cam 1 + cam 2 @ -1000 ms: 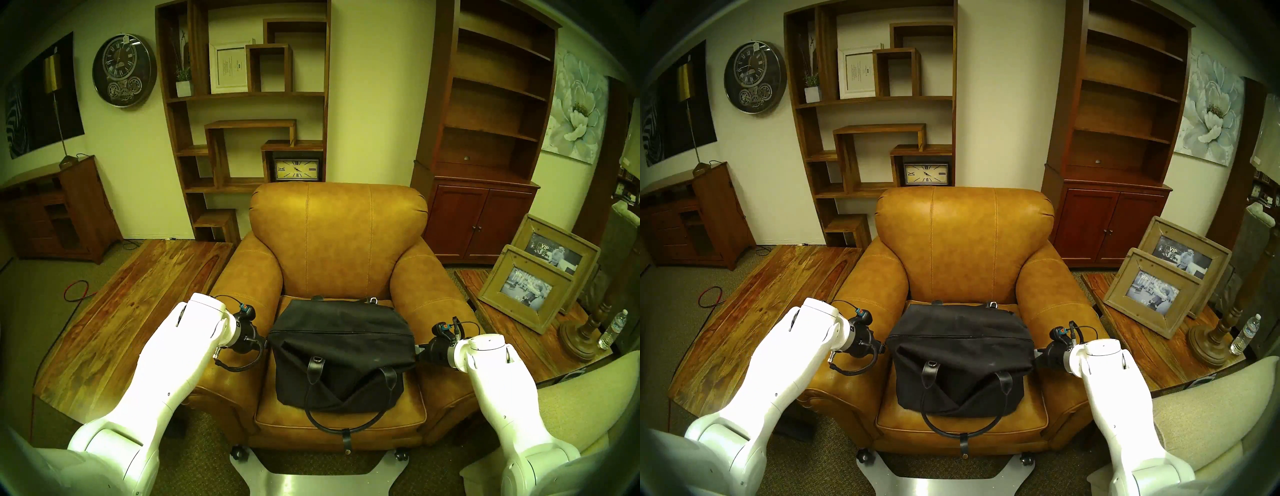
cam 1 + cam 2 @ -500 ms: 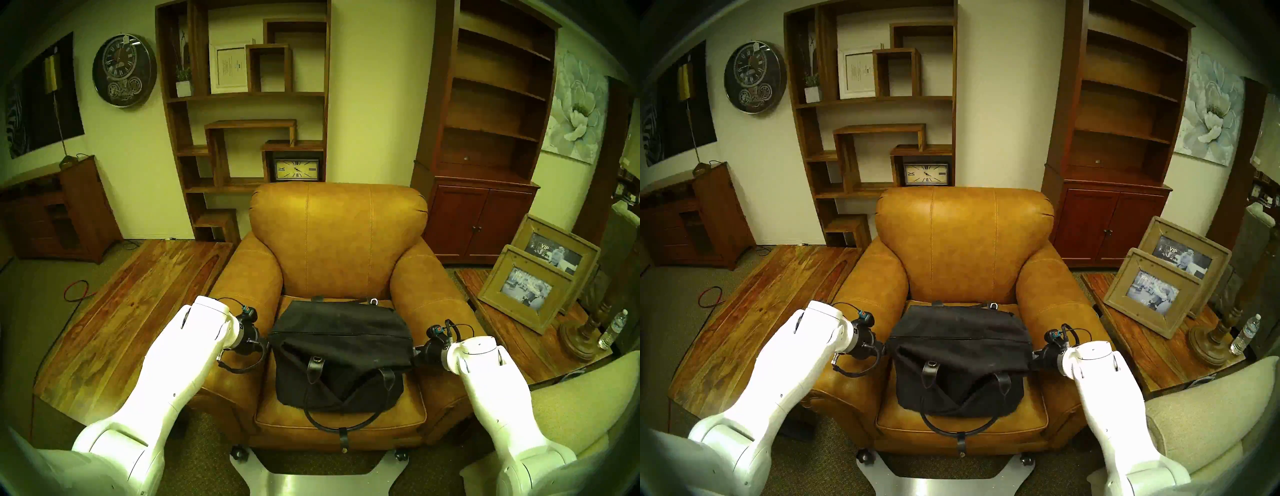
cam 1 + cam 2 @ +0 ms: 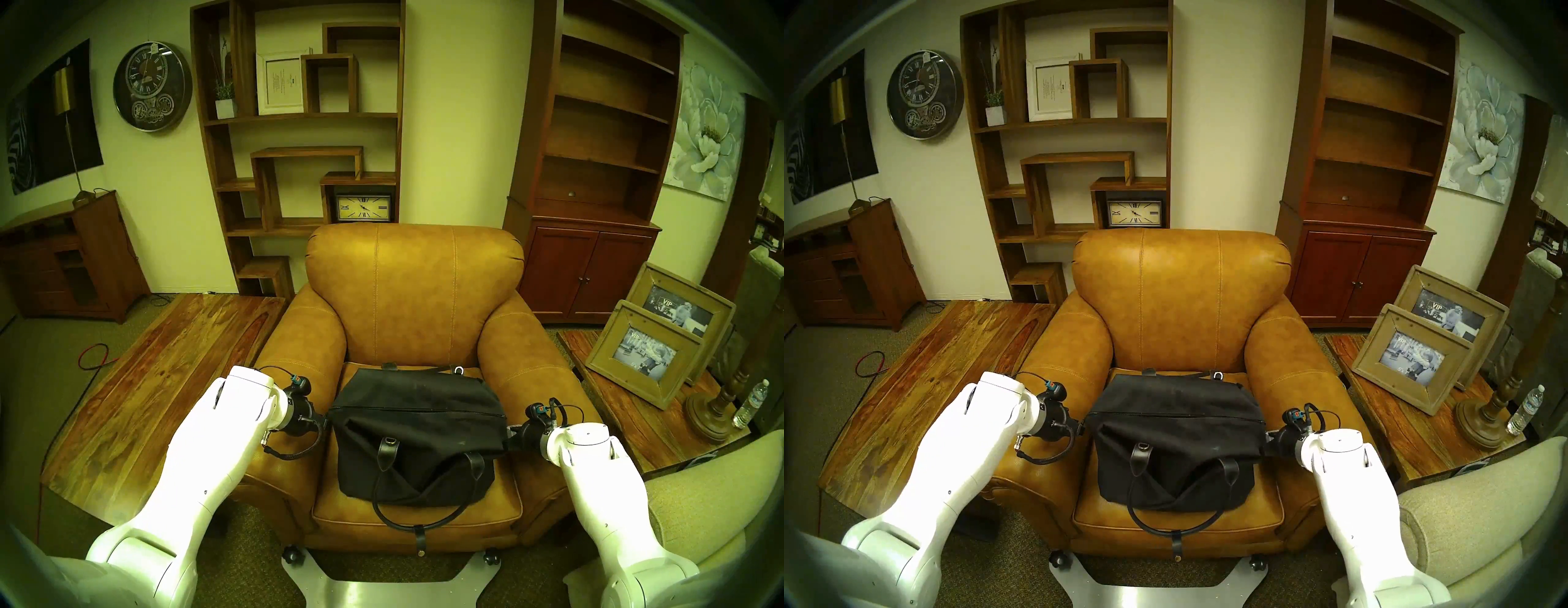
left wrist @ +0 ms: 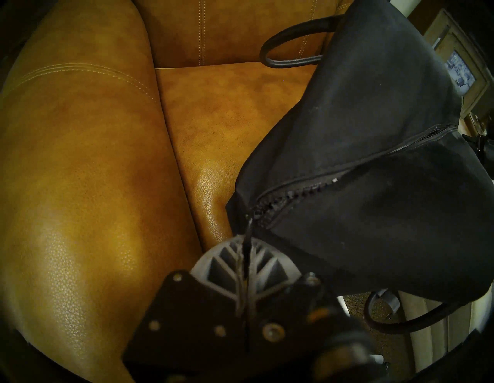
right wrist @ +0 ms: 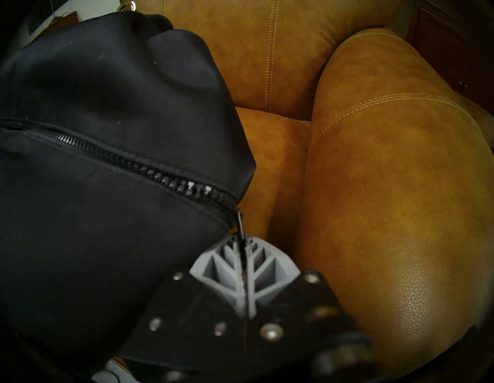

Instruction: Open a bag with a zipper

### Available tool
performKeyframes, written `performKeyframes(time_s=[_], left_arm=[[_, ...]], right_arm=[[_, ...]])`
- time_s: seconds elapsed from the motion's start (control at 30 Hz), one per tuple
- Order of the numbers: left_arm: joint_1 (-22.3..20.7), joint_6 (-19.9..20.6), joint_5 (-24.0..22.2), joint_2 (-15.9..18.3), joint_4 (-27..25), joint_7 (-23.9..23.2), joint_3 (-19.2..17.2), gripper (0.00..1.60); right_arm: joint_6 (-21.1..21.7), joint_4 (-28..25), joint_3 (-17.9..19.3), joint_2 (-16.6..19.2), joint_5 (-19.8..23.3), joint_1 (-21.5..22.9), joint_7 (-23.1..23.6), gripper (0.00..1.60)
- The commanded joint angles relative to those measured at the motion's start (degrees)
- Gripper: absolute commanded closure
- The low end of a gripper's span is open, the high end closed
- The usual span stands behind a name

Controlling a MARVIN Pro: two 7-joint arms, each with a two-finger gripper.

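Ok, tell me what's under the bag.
The bag sits on the armchair's seat cushion, and one loop handle trails out in front. Anything directly beneath the bag is covered.

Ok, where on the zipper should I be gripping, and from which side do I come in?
Grip the thin flat pull tab standing out past each end of the zipper, not the teeth. Come in endwise, along the zipper line, pinching the tab's flat faces. The left gripper is shut on the left pull tab that way, the right gripper on the right pull tab.
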Motion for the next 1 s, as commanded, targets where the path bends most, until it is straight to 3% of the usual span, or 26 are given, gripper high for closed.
performKeyframes(time_s=[0.0, 0.33, 0.97], left_arm=[[4.63, -1.95, -2.48, 2.59, -5.79, -1.78, -4.35, 0.0], [11.09, -3.66, -4.62, 4.1, -13.8, -4.9, -7.98, 0.0], [20.75, -5.78, -7.41, 4.29, -27.98, -10.98, -7.06, 0.0]], right_arm=[[-0.25, -6.26, 3.31, 2.05, 1.38, -2.15, 0.23, 0.0], [-2.01, -13.71, 8.11, 2.36, 4.55, -6.02, 3.18, 0.0], [-2.14, -25.85, 6.54, -0.15, 6.7, -13.22, 10.28, 0.0]])
